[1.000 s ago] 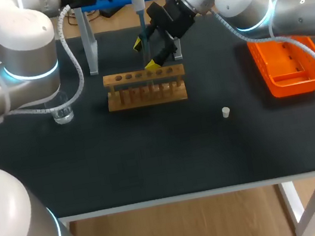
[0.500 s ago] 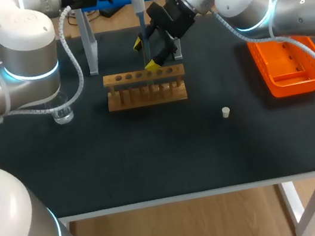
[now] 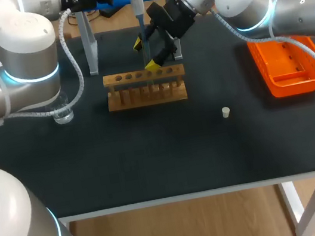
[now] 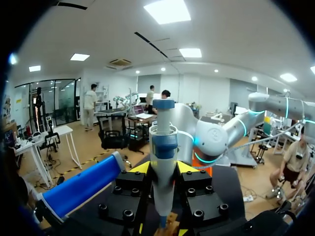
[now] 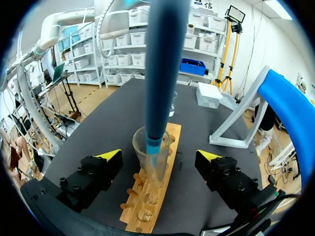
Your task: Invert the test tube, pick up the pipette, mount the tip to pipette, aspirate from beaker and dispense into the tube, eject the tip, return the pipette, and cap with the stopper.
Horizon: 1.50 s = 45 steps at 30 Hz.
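The left gripper (image 4: 163,171) clamps the pipette (image 4: 162,147) upright above the rack (image 5: 147,206). The pipette's blue tip (image 5: 155,145) dips into the tube (image 5: 142,169), which stands in the rack. The right gripper (image 5: 160,156) is spread wide, its fingers either side of the tube, clear of it.

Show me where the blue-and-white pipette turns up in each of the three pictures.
Head view: the pipette stands upright at the table's far middle, above the wooden rack.
Left wrist view: the pipette is clamped between the left tool's fingers.
Right wrist view: its blue shaft dips into the test tube between the right tool's open fingers.
Shared landmark: the wooden rack, below the pipette in all three.
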{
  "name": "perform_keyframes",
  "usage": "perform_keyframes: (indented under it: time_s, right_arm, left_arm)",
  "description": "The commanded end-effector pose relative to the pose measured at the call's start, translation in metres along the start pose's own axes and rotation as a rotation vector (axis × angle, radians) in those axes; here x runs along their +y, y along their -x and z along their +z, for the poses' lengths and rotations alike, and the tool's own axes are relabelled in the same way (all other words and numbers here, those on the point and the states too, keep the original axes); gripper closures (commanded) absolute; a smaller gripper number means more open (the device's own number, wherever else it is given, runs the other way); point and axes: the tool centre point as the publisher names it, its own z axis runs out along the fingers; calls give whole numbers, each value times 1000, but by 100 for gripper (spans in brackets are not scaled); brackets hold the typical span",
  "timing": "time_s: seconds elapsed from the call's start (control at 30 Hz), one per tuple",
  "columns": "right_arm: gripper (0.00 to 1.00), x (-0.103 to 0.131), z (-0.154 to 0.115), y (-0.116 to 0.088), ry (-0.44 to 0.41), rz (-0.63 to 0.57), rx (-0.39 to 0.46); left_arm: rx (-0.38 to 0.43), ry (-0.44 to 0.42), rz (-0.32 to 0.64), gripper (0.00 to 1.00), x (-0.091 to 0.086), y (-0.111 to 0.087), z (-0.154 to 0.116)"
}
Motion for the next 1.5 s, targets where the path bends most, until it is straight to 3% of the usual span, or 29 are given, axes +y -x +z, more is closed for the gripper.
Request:
perform_keyframes:
  time_s: [0.03,1.5]
  right_arm:
    - [0,1,-1,0,-4,1,1]
    - [0,-1,-6,-2,-3,5,-3]
  left_arm:
    - [-2,-5,1,100,1,0,1]
    - [2,-5,-6,100,5,0,4]
